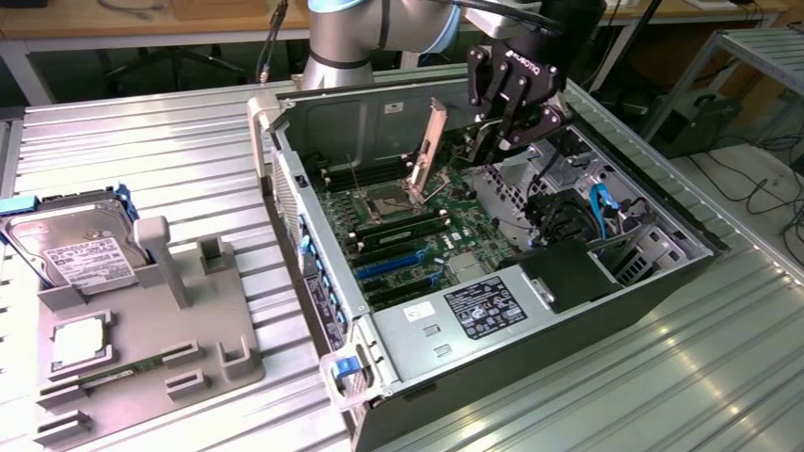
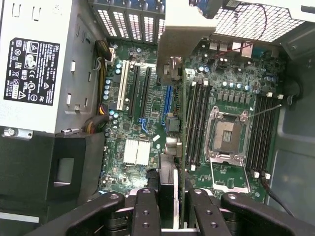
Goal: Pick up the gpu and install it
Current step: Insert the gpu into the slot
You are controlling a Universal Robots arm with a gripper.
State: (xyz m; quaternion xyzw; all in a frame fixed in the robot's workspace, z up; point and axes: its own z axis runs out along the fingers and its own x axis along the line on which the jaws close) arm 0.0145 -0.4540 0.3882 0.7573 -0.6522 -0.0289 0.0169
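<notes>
So the gripper [image 1: 513, 130] has its fingers clamped on the gpu [image 2: 184, 44], hanging it edge-down just above the motherboard [image 1: 415, 235] inside the open pc case [image 1: 377, 118].

Gpu [image 2: 177, 54] over motherboard [image 1: 421, 235] in case [image 1: 279, 151]; hard drive [image 1: 70, 243] on tray [image 1: 157, 353], exterior view's left.

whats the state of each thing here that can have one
gripper: shut on the gpu
gpu: held above the motherboard, not in a slot
computer case: lying on its side, open
cpu socket: cover lifted, empty
expansion slots: empty
hard drive: propped in the gray holder
</notes>
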